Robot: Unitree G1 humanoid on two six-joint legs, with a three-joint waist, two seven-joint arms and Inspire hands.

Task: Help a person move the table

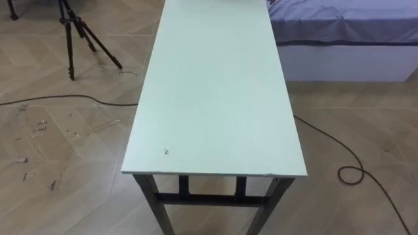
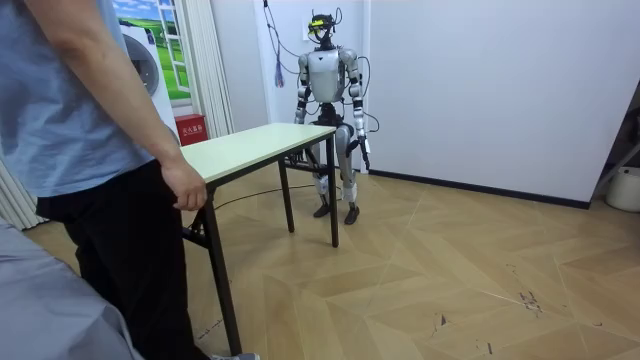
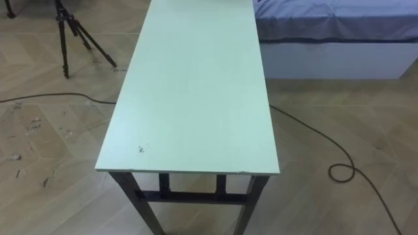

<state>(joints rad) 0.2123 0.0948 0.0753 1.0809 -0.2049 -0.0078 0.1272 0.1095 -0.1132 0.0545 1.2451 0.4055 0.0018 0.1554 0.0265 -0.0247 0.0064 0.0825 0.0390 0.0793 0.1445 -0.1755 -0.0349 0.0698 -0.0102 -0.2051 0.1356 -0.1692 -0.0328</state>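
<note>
A long table with a pale green top (image 1: 215,98) and dark legs stretches away from me, and its near short edge (image 1: 215,175) lies low in my view. In the room view I stand upright at the far end of the table (image 2: 262,140), facing along it. My left hand (image 2: 366,150) hangs beside my hip, off the table. My right arm (image 2: 300,100) drops behind the table's far corner. At the other end stands a person, one hand (image 2: 186,190) resting at the table's edge.
A dark tripod (image 1: 75,32) stands on the wooden floor left of the table. A bed with a blue cover (image 1: 346,26) is close on the right. Black cables (image 1: 343,163) trail over the floor on both sides. Open floor (image 2: 480,270) lies at the room view's right.
</note>
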